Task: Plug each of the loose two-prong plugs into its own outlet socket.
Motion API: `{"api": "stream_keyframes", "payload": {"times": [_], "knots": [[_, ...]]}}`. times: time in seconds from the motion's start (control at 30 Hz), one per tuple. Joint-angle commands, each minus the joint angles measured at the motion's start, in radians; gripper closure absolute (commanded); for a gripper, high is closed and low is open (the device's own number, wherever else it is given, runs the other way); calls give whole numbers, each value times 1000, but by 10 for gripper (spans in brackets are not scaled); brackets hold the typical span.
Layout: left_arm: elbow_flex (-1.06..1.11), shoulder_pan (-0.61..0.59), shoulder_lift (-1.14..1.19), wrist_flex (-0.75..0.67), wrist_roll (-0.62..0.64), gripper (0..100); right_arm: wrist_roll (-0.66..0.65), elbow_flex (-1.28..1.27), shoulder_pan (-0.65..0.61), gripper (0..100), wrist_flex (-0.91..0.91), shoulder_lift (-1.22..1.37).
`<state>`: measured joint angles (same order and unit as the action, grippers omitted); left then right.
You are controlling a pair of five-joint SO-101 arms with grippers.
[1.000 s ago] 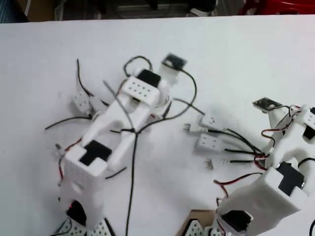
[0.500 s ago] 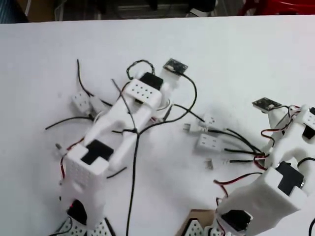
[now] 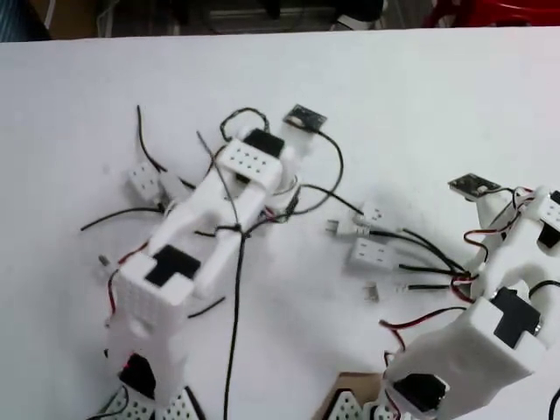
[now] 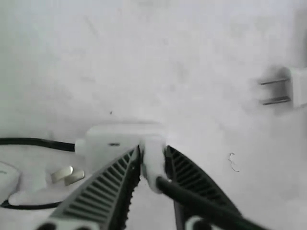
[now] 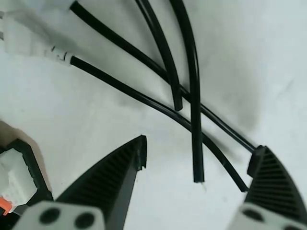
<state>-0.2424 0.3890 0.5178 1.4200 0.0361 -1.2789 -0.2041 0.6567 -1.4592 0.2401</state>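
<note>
Shells of left arm point(image 3: 188, 254) and right arm point(image 3: 477, 341): white printed plastic, boxy segments. Black servo blocks point(image 3: 172, 265) sit recessed in the shells. The wrist panel point(image 3: 248, 159) carries a grid of small holes. Thin red and black wires point(image 3: 404, 322) run by the joints. A black cable point(image 3: 234, 306) trails over the left arm. Left gripper point(image 4: 152, 152) and right gripper point(image 5: 200, 146): dark grey fingers point(image 5: 108, 179), ribbed inner faces, white bases with round holes.

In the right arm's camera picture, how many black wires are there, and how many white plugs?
Black cords: 4
White plug: 1
Total: 5
</note>
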Motion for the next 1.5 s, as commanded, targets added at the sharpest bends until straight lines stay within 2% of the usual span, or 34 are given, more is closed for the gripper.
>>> {"api": "stream_keyframes", "payload": {"times": [0.0, 0.07, 0.13, 0.23, 0.37, 0.5, 0.6, 0.7, 0.8, 0.9, 1.03, 1.13, 1.2, 1.37, 1.47], "knots": [[-172, -58, -19, 157, 84, 656, -2, 0, -25, 665, 1, -62], [-255, -74, -19, 235, 118, 552, -2, 5, -39, 665, -2, -65], [-342, -90, -19, 299, 126, 513, -2, 8, -56, 665, -19, -65], [-476, -97, -19, 359, 127, 532, -2, 38, -91, 665, -76, -73], [-608, -99, -30, 368, 126, 579, 0, 121, -124, 665, -188, -116], [-605, -105, -114, 368, 118, 597, 0, 175, -166, 665, -249, -168], [-569, -160, -211, 367, 118, 596, 14, 178, -214, 665, -252, -214], [-528, -259, -318, 367, 118, 596, 132, 183, -289, 665, -249, -249], [-462, -397, -427, 367, 118, 596, 276, 186, -398, 665, -246, -259], [-342, -518, -526, 365, 118, 596, 356, 186, -535, 665, -245, -249], [-112, -602, -607, 353, 117, 596, 491, 187, -733, 665, -196, -242], [86, -605, -611, 245, 117, 596, 614, 186, -843, 665, -94, -242], [206, -607, -618, 167, 118, 596, 651, 186, -901, 665, -51, -242], [423, -624, -616, -32, 127, 596, 663, 186, -1027, 665, -33, -242], [529, -662, -613, -172, 218, 596, 657, 196, -1058, 665, 15, -257]]}}
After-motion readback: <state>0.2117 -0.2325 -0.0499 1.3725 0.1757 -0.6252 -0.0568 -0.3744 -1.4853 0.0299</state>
